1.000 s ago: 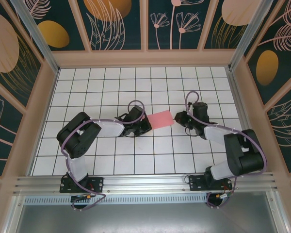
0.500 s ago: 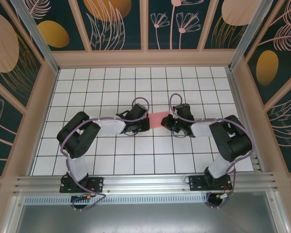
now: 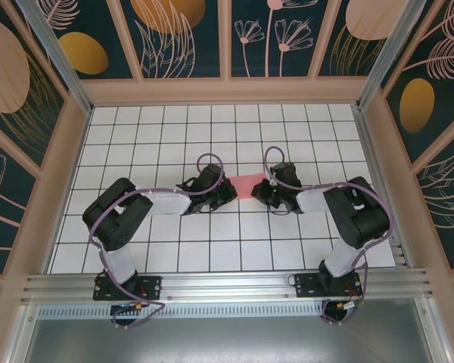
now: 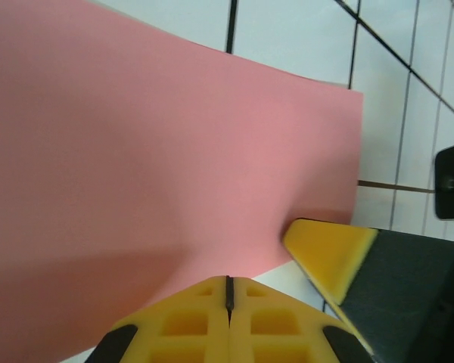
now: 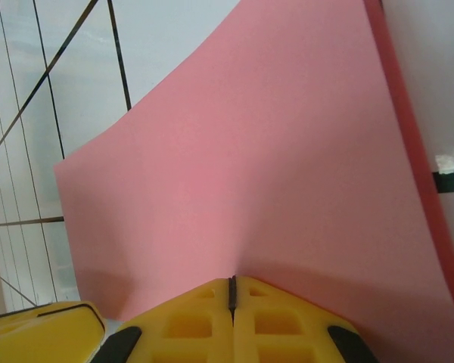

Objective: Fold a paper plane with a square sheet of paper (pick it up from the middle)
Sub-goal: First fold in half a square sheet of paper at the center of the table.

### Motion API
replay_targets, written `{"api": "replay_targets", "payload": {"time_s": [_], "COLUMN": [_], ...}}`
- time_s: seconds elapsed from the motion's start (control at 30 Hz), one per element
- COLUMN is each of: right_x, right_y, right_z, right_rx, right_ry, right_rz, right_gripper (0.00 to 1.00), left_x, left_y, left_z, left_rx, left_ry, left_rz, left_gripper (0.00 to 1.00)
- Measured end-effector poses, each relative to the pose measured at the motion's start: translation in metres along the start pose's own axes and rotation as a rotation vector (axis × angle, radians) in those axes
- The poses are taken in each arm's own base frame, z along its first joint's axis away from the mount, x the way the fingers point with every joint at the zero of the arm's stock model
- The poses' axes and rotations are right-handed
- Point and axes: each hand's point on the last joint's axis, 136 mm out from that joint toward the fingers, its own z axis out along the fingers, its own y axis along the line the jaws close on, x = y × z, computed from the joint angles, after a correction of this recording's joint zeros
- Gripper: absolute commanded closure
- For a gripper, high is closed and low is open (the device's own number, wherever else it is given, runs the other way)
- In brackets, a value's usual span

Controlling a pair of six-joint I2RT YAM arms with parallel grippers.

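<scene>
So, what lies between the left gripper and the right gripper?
The pink square sheet of paper fills the gap in the top view. The left gripper and the right gripper each pinch it, as the wrist views show.

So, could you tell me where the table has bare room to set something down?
Bare: the far tile rows of the table along the back wall, and the near middle rows by the metal rail. Crowded: the centre, where the left gripper and right gripper both pinch the pink sheet.
</scene>
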Motion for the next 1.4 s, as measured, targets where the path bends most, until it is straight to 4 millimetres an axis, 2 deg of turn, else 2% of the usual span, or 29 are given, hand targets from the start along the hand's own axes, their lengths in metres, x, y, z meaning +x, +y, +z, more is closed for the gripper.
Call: {"api": "replay_targets", "payload": {"time_s": [0.1, 0.5, 0.63, 1.4], "right_x": [-0.001, 0.0, 0.0, 0.002], "right_y": [0.0, 0.0, 0.0, 0.0], "right_z": [0.001, 0.001, 0.001, 0.001], "right_rx": [0.0, -0.002, -0.003, -0.005], "right_ry": [0.0, 0.002, 0.003, 0.011], "right_rz": [0.006, 0.018, 0.018, 0.017], "right_gripper": [1.0, 1.0, 1.0, 1.0], "left_x": [0.004, 0.003, 0.002, -0.004], "left_y": [0.0, 0.025, 0.027, 0.066], "left_z": [0.004, 0.009, 0.008, -0.03], "left_rx": [0.004, -0.067, -0.063, -0.152], "left_ry": [0.002, -0.046, -0.06, -0.197], "left_rz": [-0.031, -0.132, -0.167, -0.315], "left_gripper": [1.0, 1.0, 1.0, 1.0]}}
